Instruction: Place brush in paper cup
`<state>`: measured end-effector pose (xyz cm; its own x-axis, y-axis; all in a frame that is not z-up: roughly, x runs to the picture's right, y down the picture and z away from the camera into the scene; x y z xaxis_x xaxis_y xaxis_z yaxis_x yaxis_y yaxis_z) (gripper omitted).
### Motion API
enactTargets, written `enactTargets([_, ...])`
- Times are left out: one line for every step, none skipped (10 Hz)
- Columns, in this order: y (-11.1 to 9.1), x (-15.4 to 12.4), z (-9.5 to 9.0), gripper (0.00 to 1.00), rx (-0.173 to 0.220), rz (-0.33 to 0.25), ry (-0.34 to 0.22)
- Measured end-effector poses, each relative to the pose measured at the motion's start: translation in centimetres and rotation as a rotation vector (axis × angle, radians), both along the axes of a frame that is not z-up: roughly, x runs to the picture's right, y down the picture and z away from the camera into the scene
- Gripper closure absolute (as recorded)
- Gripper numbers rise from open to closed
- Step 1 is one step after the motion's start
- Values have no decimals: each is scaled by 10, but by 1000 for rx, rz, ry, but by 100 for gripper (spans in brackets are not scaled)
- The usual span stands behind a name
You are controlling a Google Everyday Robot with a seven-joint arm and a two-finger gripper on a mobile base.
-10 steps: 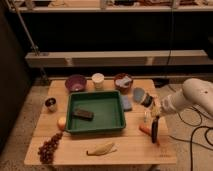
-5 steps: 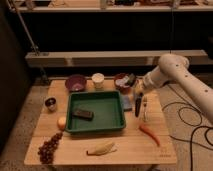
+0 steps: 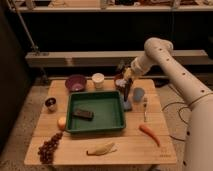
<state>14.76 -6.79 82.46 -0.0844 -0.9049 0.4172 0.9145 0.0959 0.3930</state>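
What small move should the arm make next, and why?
Probably shift sideways toward the paper cup: the gripper holds the brush hanging by a far corner of the green tray, beside the cup, not yet above it.

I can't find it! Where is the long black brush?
The slim black-handled brush hangs from the shut gripper, right of centre, between the green tray and blue-grey cup.

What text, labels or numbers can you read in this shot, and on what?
None readable anywhere.
Paper cup: plain, no print.
Green tray: no label visible.
End effector, over the back right of the table, shut on the brush: no markings legible.
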Motion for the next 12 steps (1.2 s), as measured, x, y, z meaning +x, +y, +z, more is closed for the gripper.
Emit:
enactTargets([0, 1, 0, 100, 0, 1, 1])
enactTargets([0, 1, 0, 100, 0, 1, 1])
enactTargets([0, 0, 0, 100, 0, 0, 0])
enactTargets([0, -1, 0, 100, 0, -1, -1])
enactTargets([0, 0, 0, 100, 0, -1, 0])
enactTargets([0, 0, 0, 100, 0, 0, 0])
enactTargets([1, 0, 0, 100, -1, 0, 0])
enactTargets([1, 0, 1, 100, 0, -3, -1])
enactTargets([0, 0, 0, 100, 13, -17, -3])
enactTargets([-6, 1, -3, 100, 61, -74, -10])
enactTargets([-13, -4, -6, 100, 116, -152, -38])
enactTargets([-22, -13, -12, 100, 178, -235, -77])
